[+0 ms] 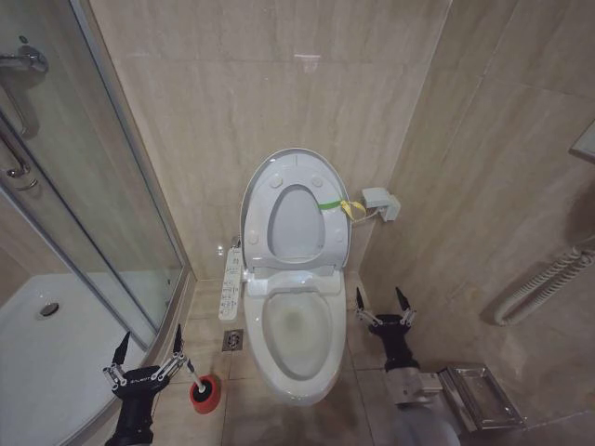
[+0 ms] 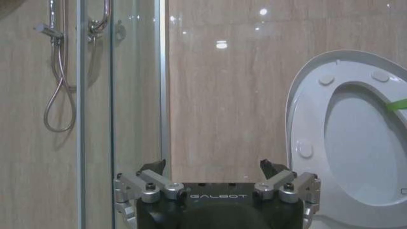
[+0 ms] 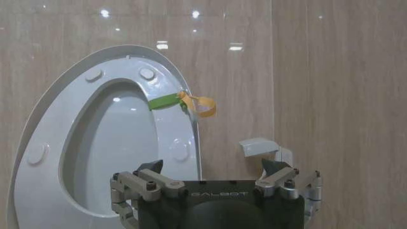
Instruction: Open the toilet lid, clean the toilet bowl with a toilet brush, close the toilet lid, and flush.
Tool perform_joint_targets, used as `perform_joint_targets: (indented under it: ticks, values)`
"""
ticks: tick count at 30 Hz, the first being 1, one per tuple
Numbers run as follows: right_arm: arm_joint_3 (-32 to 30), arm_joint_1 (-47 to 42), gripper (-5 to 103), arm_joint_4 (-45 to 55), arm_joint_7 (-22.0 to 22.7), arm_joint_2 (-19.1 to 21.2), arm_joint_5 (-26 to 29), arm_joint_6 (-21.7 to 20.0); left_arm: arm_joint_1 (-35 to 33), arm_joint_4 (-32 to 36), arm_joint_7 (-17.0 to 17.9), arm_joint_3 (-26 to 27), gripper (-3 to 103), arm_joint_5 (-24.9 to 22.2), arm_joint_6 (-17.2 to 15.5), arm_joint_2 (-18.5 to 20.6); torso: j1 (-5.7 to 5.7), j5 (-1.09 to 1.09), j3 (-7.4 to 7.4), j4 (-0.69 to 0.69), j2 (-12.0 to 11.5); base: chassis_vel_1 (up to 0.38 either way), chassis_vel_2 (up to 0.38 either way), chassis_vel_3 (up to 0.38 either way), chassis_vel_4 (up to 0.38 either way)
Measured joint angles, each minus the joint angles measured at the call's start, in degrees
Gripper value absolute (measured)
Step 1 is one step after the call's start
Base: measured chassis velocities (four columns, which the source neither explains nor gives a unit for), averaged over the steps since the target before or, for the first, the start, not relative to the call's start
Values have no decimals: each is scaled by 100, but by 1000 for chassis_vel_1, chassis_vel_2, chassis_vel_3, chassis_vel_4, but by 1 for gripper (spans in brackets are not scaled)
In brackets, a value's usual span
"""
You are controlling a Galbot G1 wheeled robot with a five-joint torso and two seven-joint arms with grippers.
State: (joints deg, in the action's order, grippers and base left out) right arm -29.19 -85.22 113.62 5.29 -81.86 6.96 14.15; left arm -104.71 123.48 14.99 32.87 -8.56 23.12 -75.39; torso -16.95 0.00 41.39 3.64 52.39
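**Toilet with lid and seat raised, both grippers low at its sides**

The toilet lid (image 1: pixel 263 181) stands upright against the wall, the ring seat (image 1: pixel 297 223) folded up against it; a green strap (image 1: pixel 330 204) crosses the seat's edge. The toilet bowl (image 1: pixel 297 330) lies uncovered, faintly stained. The toilet brush (image 1: pixel 197 381) sits in its red cup (image 1: pixel 206 394) on the floor left of the bowl. The left gripper (image 1: pixel 149 351), fingers spread wide and empty, hangs just beside the brush. The right gripper (image 1: pixel 381 302), likewise wide and empty, is near the bowl's right side.
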Motion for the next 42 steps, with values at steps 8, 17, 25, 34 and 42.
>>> perform_joint_targets:
  ticks: [8,17,25,34,42]
  values:
    - [-31,43,100,11,3,17,63,-248,0,0,0,0,97,0,0,0,0,0,0,0,0,0,0,0,0]
    - [-64,138,100,23,-94,-5,4,-284,0,0,0,0,97,0,0,0,0,0,0,0,0,0,0,0,0]
    - [-74,294,100,-90,-103,-19,237,-155,0,0,0,0,97,0,0,0,1,0,0,0,0,0,0,0,0]
    - [-138,343,100,-211,-104,-32,147,-69,0,0,0,0,97,0,0,0,0,0,1,0,0,-55,52,46,-42]
    - [-152,393,100,-271,-85,-31,94,17,0,0,0,0,97,0,0,0,0,0,0,0,0,-38,28,20,-27]
